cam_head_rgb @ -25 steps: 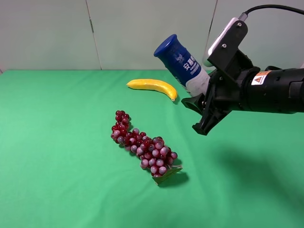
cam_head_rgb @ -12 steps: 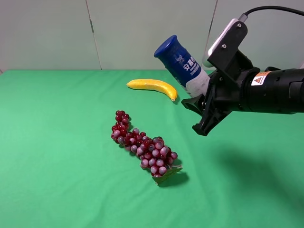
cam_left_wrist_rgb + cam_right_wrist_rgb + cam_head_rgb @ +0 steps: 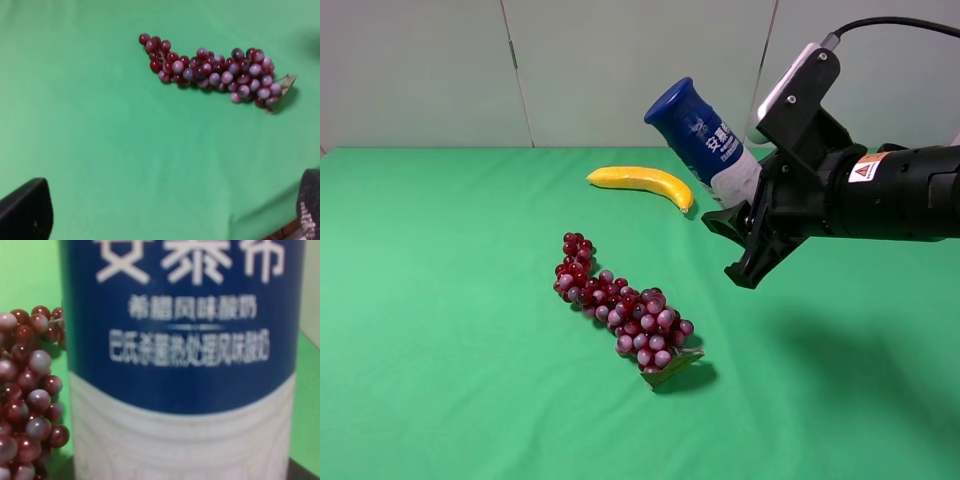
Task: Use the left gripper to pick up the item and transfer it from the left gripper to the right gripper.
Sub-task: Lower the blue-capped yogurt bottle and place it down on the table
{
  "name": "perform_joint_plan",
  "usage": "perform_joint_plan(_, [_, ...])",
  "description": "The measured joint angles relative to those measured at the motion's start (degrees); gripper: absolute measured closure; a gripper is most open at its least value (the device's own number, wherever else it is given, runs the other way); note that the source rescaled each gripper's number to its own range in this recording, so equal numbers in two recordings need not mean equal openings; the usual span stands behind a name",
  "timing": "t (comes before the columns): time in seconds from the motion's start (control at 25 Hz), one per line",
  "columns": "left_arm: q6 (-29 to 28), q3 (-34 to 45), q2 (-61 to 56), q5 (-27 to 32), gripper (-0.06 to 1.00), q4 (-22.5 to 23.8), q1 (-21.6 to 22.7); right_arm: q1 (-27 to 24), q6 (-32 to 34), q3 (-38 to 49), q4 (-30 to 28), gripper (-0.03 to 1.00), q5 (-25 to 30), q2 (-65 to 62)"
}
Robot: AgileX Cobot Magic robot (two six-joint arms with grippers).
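Green cloth (image 3: 440, 330) covers the whole work surface in the exterior high view, with pale wall panels (image 3: 420, 70) behind it.

Right gripper (image 3: 735, 235): a black arm end reaching in from the right edge of the high view. It carries a white-and-orange warning sticker (image 3: 865, 166), and a black cable (image 3: 895, 18) arches above it. Its jaws are clamped on the white lower end of the item (image 3: 705, 135), a slim bottle with a dark blue cap and a blue upper label. The bottle hangs in the air above the cloth, tilted, with its cap pointing up and toward the left of the view and its base at the gripper. Apart from the gripper, it touches nothing. In the right wrist view the bottle fills nearly the whole frame, blue label with white characters above and white body below, and it hides most of the fingers.

Banana (image 3: 640, 181): yellow, lying on the cloth toward the far side, beyond the raised bottle.

Grape bunch (image 3: 620, 305): red-purple, lying near the middle of the cloth, nearer the camera than the banana and well apart from it.

Left gripper (image 3: 167, 210): outside the high view. The left wrist view shows only two dark fingertips (image 3: 27, 210) at opposite corners. They are spread wide, with bare cloth between them. The grape bunch lies on the cloth ahead of them, clear of both.
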Motion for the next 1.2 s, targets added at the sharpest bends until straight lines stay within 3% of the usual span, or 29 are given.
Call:
perform_joint_plan(0.36, [0.41, 6.73, -0.16, -3.42, -0.04, 0.86, 0.00, 0.00, 0.20, 0.00, 0.50, 0.97, 0.24, 0.00])
perform_joint_plan(0.92, [0.46, 7.08, -0.16, -4.23, -0.04, 0.80, 0.00, 0.00, 0.95, 0.00, 1.04, 0.97, 4.22, 0.00])
perform_joint_plan(1.04, [0.53, 7.08, -0.16, -4.24, -0.04, 0.86, 2.14, 0.00, 2.63, 0.00, 1.04, 0.97, 4.23, 0.00])
perform_joint_plan(1.2, [0.54, 7.08, -0.16, -4.24, -0.04, 0.86, 8.48, 0.00, 5.73, 0.00, 1.04, 0.97, 4.23, 0.00])
